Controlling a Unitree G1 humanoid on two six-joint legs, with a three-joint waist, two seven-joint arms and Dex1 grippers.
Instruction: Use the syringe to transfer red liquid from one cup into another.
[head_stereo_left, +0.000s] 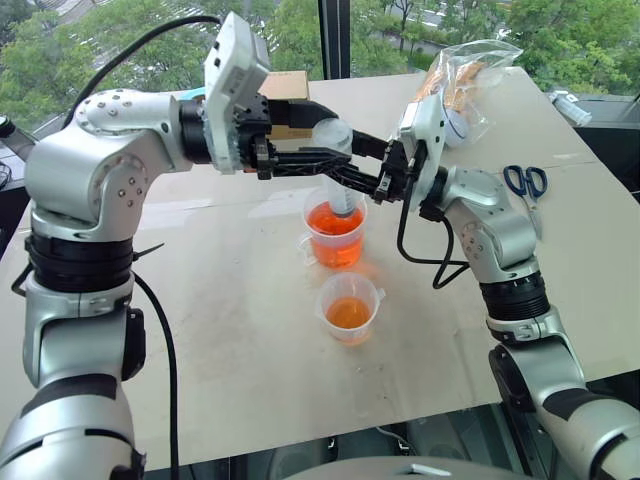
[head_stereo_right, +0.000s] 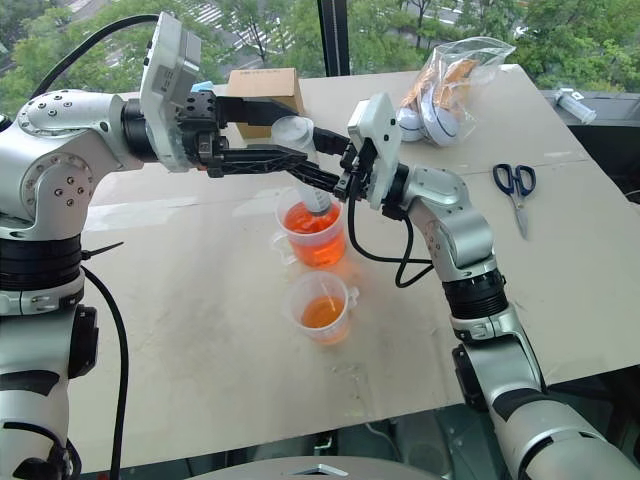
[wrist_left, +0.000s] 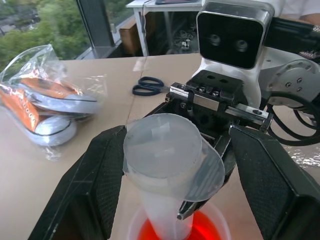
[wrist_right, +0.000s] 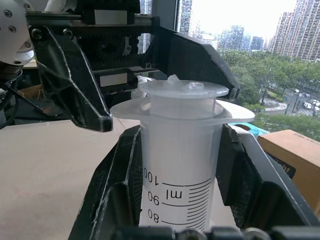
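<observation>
Over far cup of red liquid | clear plastic syringe upright, tip apparently dipped; right gripper clamps barrel | left gripper spread around plunger cap | step: filling; next: pull plunger, shift to near cup

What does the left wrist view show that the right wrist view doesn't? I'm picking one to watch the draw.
Left wrist view alone: red liquid under the syringe tip, scissors and a plastic bag on the table.
Right wrist view alone: the barrel's printed scale, the right tool shut on the barrel, a cardboard box.
Both share the syringe with its plunger top level with the flange, and the left tool open around that top.
</observation>
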